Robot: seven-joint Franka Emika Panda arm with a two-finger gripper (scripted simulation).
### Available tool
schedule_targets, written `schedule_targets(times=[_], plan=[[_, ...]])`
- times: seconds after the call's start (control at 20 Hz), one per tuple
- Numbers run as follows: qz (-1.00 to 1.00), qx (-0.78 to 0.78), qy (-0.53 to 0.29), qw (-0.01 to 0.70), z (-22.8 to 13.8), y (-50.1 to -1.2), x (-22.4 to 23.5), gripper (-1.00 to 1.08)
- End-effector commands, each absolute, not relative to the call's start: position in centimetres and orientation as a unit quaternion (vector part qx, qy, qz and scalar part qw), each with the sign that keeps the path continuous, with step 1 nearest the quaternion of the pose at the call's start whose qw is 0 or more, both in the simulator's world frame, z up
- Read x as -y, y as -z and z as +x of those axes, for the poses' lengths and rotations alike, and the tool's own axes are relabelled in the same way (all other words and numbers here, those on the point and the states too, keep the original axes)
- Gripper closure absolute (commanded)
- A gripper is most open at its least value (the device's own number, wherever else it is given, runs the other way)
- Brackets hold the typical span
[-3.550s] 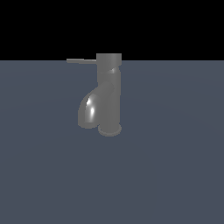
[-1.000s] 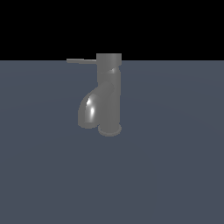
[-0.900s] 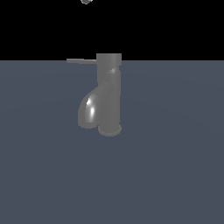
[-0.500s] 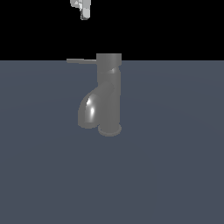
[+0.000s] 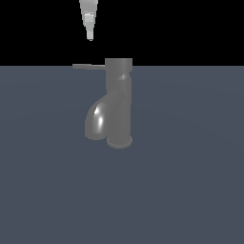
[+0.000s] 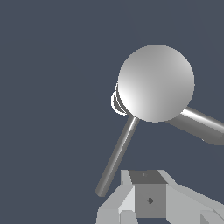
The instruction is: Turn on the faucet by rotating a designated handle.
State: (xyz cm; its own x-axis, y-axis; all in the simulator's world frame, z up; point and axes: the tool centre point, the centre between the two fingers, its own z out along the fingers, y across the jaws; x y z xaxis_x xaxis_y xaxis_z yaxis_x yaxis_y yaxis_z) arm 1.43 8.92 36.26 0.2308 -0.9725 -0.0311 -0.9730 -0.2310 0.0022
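Now, change: the gripper is seen lowered into the top of the exterior view, where nothing was visible 3.5 s ago and only a tip showed 0.9 s ago.
Descent: it has been brought further down since 0.5 s ago, and is now hanging above the outer part of the handle, clear of it.
Handle, leftmost: the thin rod is seen sticking out toward the exterior view's left from the top cap, level, and unmoved across all the pictures.
Spout: the fat glossy spout is seen curving down on the exterior view's left of the body, untouched.
Faucet: the faucet is stood upright on the tabletop, its round base flange resting flat, in the same spot as before.
Wrist view: the round cap is seen from above, with the handle running from its edge toward the gripper body; the spout is seen leaving the other side.
Fingers: as a narrow taper they are shown in the exterior view, so whether they are parted or closed cannot be told; nothing is seen held.
Meaning for the task: the approach is judged nearly done, contact not yet made, the handle not yet rotated.
Next, as judged: a further lowering beside the rod, then a sideways push around the cap.
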Motion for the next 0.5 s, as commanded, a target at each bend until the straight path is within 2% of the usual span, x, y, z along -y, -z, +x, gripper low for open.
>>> schedule_targets(times=[0.0,0.45], plan=[[-0.766,-0.643,-0.012,0.008,2.3,-35.3,-9.4,1.08],[-0.696,-0.718,-0.006,0.003,5.2,-31.8,-11.2,1.08]])
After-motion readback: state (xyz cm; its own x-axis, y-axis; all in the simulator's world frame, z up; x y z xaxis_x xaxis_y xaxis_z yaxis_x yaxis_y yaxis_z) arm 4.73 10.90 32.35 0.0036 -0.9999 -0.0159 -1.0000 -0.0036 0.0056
